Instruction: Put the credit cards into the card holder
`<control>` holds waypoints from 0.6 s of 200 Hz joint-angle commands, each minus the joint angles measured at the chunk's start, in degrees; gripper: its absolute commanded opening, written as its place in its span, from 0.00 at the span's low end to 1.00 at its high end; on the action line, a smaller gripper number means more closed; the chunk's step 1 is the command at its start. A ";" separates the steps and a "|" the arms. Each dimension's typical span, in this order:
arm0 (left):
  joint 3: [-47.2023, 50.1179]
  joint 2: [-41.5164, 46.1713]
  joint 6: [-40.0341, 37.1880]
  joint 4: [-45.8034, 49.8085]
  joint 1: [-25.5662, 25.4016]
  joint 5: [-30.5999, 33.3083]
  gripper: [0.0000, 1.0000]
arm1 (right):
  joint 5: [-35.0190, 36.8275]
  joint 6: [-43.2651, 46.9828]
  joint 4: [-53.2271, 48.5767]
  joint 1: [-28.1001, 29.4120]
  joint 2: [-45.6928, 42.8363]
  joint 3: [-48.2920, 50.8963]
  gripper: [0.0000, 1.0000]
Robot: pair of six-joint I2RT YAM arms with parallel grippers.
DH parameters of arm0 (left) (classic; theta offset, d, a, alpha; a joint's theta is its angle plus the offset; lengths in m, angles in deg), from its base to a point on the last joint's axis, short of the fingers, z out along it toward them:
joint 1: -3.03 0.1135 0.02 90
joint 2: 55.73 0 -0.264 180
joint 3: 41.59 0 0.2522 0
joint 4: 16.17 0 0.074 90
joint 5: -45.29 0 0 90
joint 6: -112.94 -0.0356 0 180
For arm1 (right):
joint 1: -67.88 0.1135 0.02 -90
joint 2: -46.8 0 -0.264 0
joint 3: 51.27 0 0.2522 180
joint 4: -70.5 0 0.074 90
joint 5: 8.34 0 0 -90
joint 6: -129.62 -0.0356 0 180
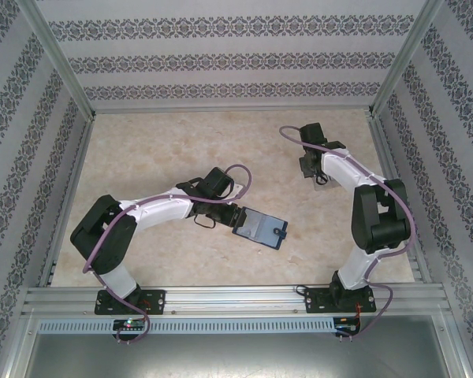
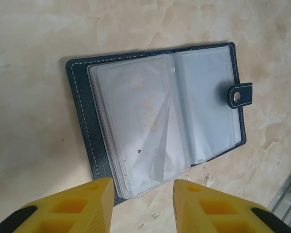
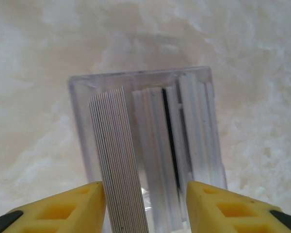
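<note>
Holder (image 2: 80, 107) lies open, sleeves (image 2: 136, 121) empty, L jaws beside it; R jaws over rack (image 3: 199, 97) w/ card (image 3: 169, 141). Both half-open, nothing held.

A card holder (image 2: 82, 111) corner hides behind the left end effector (image 2: 141, 183) — clear rack (image 3: 199, 97) cut off below.

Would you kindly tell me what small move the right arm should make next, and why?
Probably lower the right pincer and pinch the dark card standing edge-on in the clear rack: its fingers are apart above the rack, holding nothing, and the card holder already lies open before the left pincer.
</note>
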 commanded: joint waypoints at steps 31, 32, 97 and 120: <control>0.73 1.25 0.29 1.00 -0.27 2.02 0.38 | 6.91 0.54 -0.10 -0.82 -2.16 -0.07 0.45; 0.72 1.22 0.30 1.00 -0.31 2.04 0.38 | 6.91 0.62 -0.14 -0.84 -2.15 -0.08 0.45; 1.84 1.89 1.10 0.63 -0.28 2.76 0.38 | 7.71 0.44 -0.20 -1.12 -2.18 -0.17 0.39; 1.79 1.59 0.97 0.62 -0.27 2.97 0.38 | 7.95 0.69 0.25 -1.06 -2.83 0.27 0.39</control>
